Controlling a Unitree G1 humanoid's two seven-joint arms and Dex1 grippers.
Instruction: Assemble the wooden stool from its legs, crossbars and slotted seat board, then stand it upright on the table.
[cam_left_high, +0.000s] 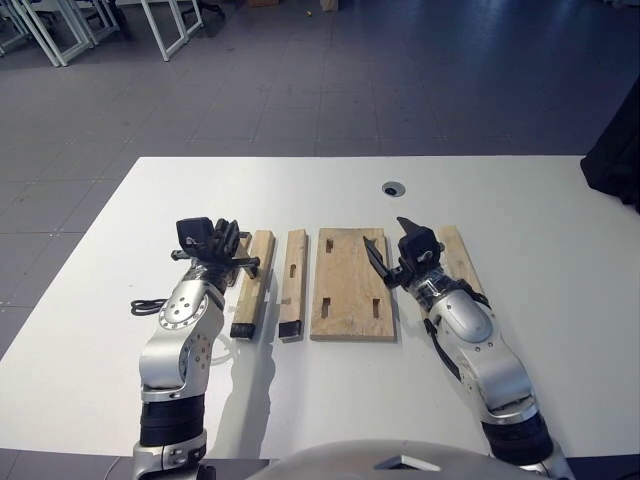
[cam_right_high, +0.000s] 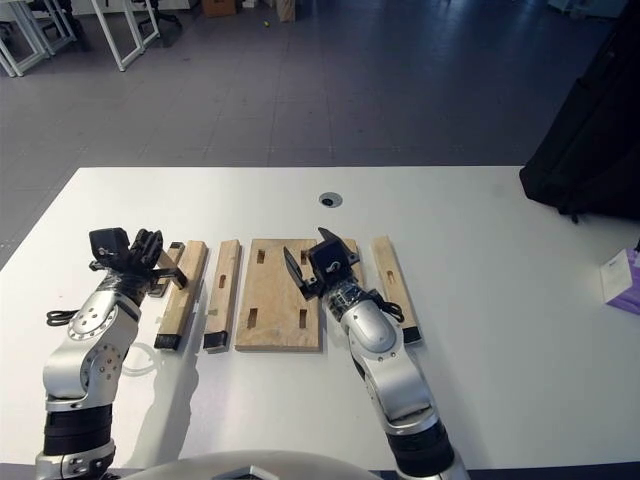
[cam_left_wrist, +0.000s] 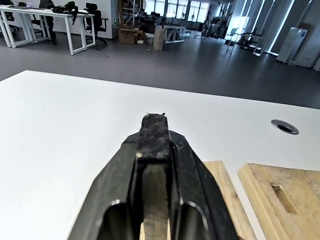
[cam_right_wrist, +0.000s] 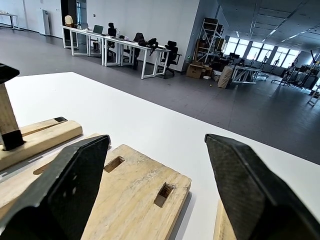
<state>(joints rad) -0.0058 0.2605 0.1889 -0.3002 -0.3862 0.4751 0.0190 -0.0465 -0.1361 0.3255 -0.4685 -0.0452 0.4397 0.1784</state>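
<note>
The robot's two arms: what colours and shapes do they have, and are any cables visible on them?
Both the left arm and the right arm have rounded silver-grey shells with black bands near the base. Each ends in a black wrist block and two black jaws. A black cable runs along the right forearm.

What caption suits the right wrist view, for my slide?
Open right gripper poised above the slotted seat board on the white table.

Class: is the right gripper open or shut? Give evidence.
Open: the right gripper has fingers wide apart above the seat board, holding nothing.
</note>
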